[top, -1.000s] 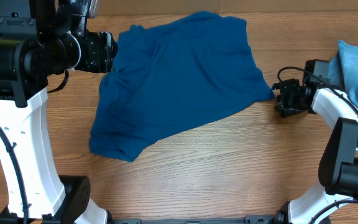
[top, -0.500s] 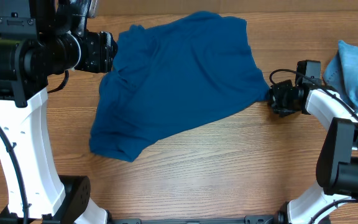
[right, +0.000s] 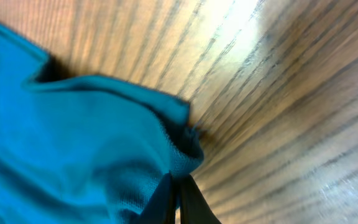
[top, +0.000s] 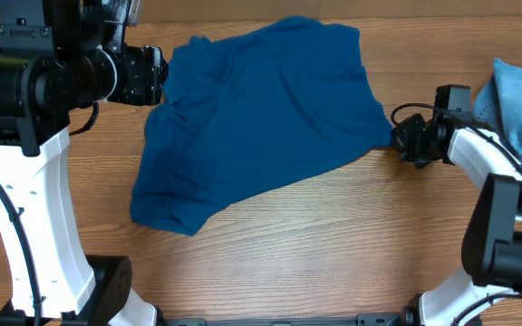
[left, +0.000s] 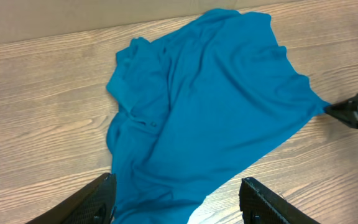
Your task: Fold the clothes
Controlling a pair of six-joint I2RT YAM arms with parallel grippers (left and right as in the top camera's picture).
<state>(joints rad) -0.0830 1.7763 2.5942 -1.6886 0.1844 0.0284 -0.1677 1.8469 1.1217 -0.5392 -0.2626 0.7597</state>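
The clothes in play are a deep-blue shirt (top: 261, 118), spread rumpled across the middle of the wooden table and also filling the left wrist view (left: 204, 106). My right gripper (top: 397, 138) is at the shirt's right corner and shut on the fabric. In the right wrist view the fingers (right: 176, 183) pinch the corner of the shirt (right: 73, 143) against the wood. My left gripper (left: 178, 182) hangs open above the shirt's left part with nothing between its fingers. In the overhead view it (top: 161, 77) sits at the shirt's upper left edge.
A light-blue garment (top: 519, 100) lies bunched at the table's right edge, just behind the right arm. The white left arm column (top: 25, 208) stands at the left, and the right arm's base (top: 506, 244) stands at the lower right.
My right gripper has slid left onto the shirt's right corner and shut on it. The left arm and the rest of the shirt have stayed still.
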